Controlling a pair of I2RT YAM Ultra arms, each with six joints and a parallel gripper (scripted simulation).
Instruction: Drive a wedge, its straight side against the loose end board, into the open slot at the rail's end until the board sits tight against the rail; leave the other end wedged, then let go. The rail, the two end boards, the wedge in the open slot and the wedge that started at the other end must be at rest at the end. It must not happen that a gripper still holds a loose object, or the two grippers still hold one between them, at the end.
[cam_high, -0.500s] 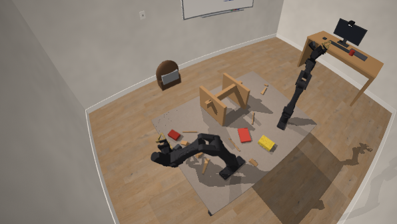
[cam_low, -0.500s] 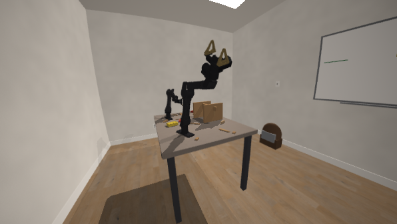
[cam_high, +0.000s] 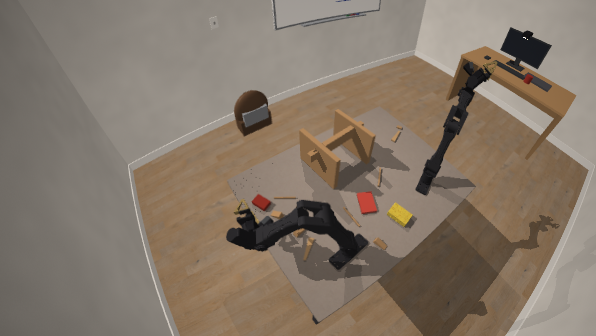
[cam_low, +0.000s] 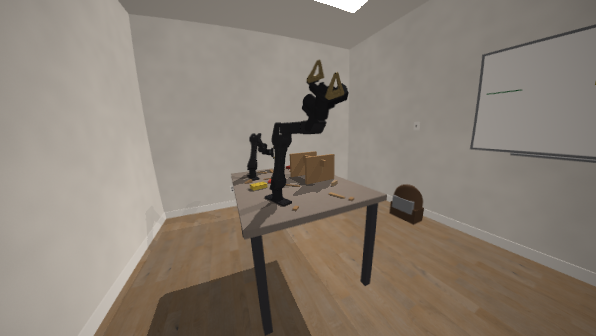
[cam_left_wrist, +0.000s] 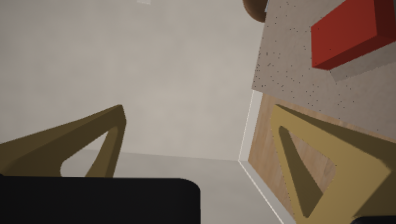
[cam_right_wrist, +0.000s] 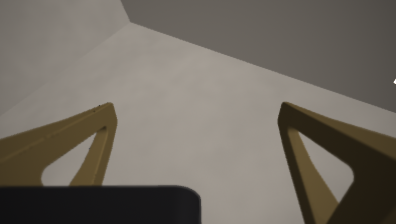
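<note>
Holding nothing, my left tool (cam_high: 246, 207) (cam_left_wrist: 198, 112) is wide open above the table's corner. A dark red block (cam_high: 261, 202) (cam_left_wrist: 345, 37) lies on the table (cam_high: 320, 295) (cam_low: 310, 215) (cam_left_wrist: 285, 65) near it. My right tool (cam_high: 492, 66) (cam_low: 327, 67) (cam_right_wrist: 197, 111) is wide open too, with nothing in it. It is way up high, well apart from the table, and its own view has just wall and ceiling past the two fingers.

The two big boards stand up on the table, one (cam_high: 306, 143) (cam_low: 318, 174) and the other (cam_high: 366, 135) (cam_low: 296, 167), with the wooden rail (cam_high: 339, 138) going across between them. One end of the rail pokes out through a board. It is too small for me to tell how the wedges sit there, or if that board is tight. I can't tell which board is the loose one, either. Both my tools are apart from the boards and the rail.

Lots of little wood bits are spread around. One stick (cam_high: 396, 135) (cam_low: 336, 195) is past the boards, and a thin stick (cam_high: 379, 177) is near them. A chunky bit (cam_high: 380, 243) lies near the foot of my left arm (cam_high: 324, 212). A flat red block (cam_high: 366, 202) and a bumpy yellow brick (cam_high: 400, 214) (cam_low: 258, 186) lie between my two arms' feet.
</note>
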